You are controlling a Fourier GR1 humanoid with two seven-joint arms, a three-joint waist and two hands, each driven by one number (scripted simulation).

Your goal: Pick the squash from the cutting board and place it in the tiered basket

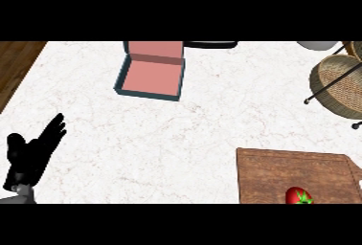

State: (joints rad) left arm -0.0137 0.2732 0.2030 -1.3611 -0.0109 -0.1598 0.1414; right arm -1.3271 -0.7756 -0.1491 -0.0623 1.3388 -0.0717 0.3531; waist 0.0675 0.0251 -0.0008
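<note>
While the left hand (32,153) rests with straight, spread fingers by the counter's (176,143) left edge, bare marble lies between. A red, green-stemmed squash (298,195) sits on the cutting board (283,167) at the near-right corner; the tiered basket (339,83) stands at the right edge.

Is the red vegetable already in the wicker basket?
No, the red vegetable lies on the cutting board, apart from the wicker basket.

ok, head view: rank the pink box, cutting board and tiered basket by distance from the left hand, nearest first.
From the left hand, resting open at the lower left edge:
1. Pink box, upper middle of the counter.
2. Cutting board, lower right, carrying a red item with a green top.
3. Tiered basket, far upper right.
The right hand is out of view.
</note>
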